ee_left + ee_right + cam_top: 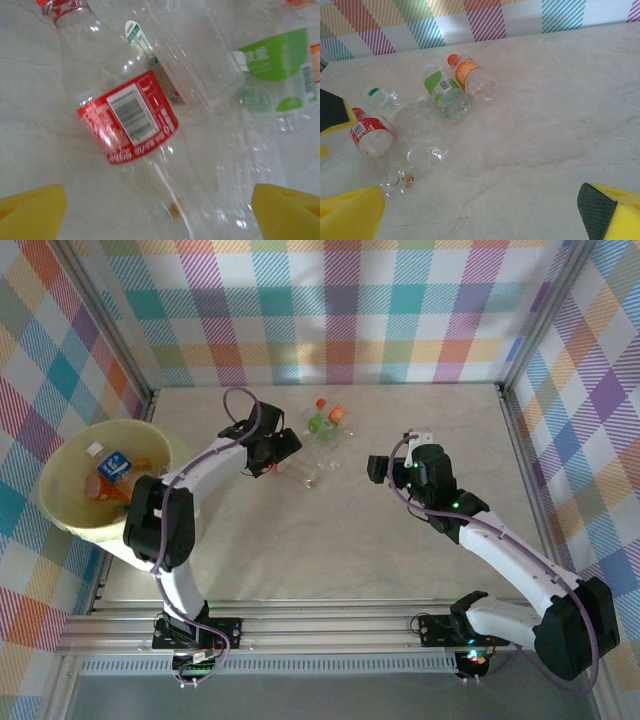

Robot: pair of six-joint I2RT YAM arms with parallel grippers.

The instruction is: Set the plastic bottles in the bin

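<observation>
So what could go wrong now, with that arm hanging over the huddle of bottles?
1. The left gripper is open over the red-labelled bottle, but a clear bottle lies right beside it. Closing might pinch both, or one might drop on the way to the bin.
2. The bottles lie on their sides on a smooth table, so a nudged one, like the green-labelled bottle, could roll away.

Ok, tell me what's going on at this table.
Two robot arms are clearing plastic bottles into the bin. Some already lie inside. The left gripper, jaws open, hangs over a clear red-labelled bottle among those left on the table. The right gripper, also open, hovers nearby holding nothing.
</observation>
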